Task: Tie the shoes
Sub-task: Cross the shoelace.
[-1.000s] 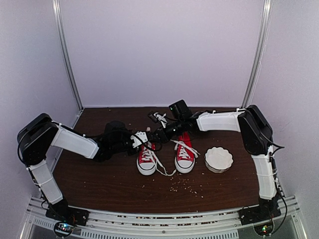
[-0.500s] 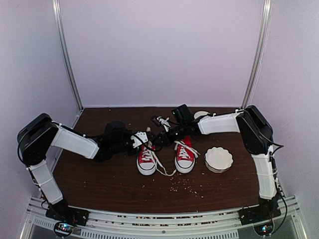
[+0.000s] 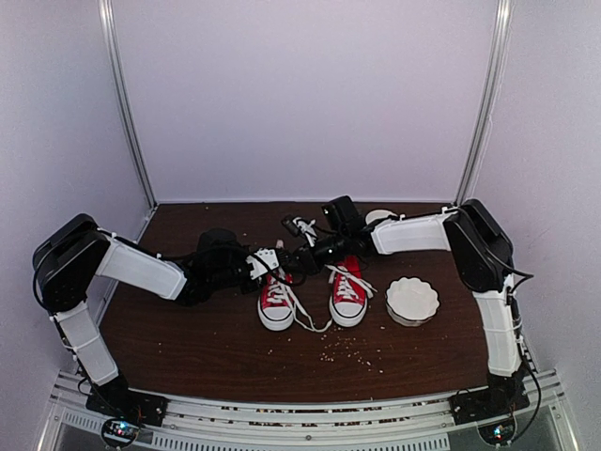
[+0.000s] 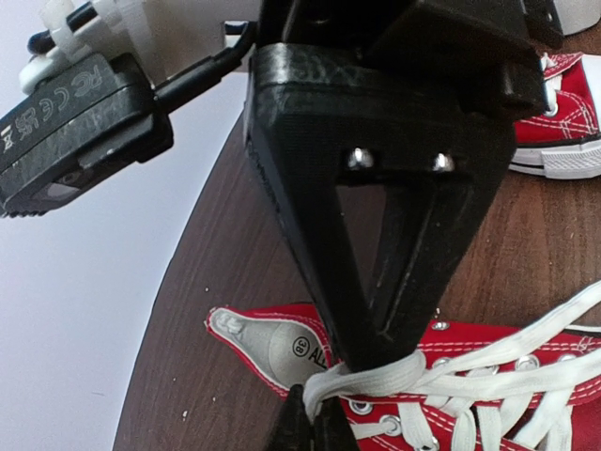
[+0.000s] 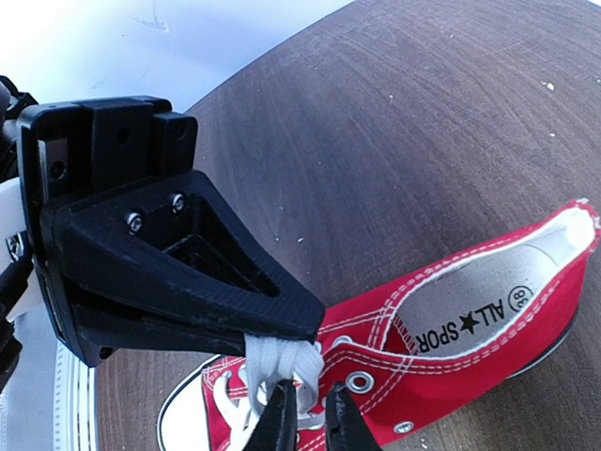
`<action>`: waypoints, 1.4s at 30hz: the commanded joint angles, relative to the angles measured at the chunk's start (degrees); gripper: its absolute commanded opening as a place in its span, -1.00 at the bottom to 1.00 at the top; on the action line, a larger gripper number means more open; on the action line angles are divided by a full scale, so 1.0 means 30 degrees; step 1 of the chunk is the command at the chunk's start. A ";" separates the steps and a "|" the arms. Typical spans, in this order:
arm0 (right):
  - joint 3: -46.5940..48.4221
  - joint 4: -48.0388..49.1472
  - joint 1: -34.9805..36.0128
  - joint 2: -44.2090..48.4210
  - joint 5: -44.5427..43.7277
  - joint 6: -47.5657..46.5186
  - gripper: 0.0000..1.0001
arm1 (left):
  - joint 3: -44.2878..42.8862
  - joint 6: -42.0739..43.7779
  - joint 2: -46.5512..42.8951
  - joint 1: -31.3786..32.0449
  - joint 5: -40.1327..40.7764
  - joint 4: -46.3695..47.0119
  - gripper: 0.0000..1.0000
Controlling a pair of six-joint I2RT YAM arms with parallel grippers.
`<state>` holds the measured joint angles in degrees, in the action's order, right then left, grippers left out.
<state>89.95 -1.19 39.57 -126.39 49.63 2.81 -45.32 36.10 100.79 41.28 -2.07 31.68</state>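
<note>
dark wooden table (image 3: 188, 329) bears shoes (image 3: 275, 303), white bowl (image 3: 412, 300), crumbs (image 3: 352, 349)
</note>
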 commanded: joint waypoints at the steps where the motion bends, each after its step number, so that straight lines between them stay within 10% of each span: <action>1: 0.0529 0.0361 0.0167 -0.0502 0.0829 -0.0109 -0.78 | -0.0362 0.0156 -0.0259 0.0077 0.0304 0.1056 -1.00; 21: 0.0748 0.1965 0.0431 -0.1125 0.1228 0.0808 -0.68 | -0.0741 0.0269 -0.0025 0.0215 0.0542 0.0633 -1.00; 39: -0.1634 0.3443 0.0198 0.1347 -0.0683 0.1684 -1.00 | -0.0233 -0.1228 -0.0816 0.0260 0.1298 0.0323 -1.00; 42: -0.1846 0.3561 0.0198 0.1507 -0.0772 0.1780 -1.00 | -0.0101 -0.2071 -0.1353 0.0245 0.1477 0.0037 -0.62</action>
<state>85.60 7.11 40.47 -125.21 48.86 7.51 -45.56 34.09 100.36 42.28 0.23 31.18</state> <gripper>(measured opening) 0.004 0.086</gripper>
